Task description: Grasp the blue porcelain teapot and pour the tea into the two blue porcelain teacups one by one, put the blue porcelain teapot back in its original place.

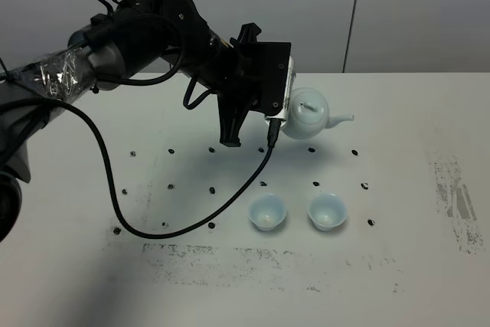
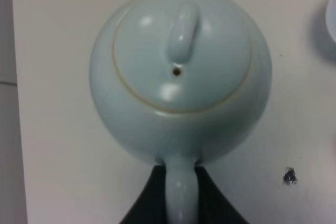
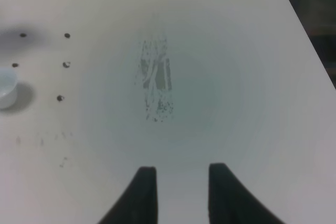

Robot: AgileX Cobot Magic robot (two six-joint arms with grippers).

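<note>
Left gripper [image 2: 182, 195] clamps the blue porcelain teapot [image 2: 181, 74] — by its handle.

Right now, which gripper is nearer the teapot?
Left. The left gripper is shut on the teapot by its handle. The right gripper hangs over bare table, with no teapot in its view.

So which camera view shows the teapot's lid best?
The left wrist view: the lid fills it, with knob and vent hole clear. The exterior high view shows it small. The right wrist view shows none.
</note>
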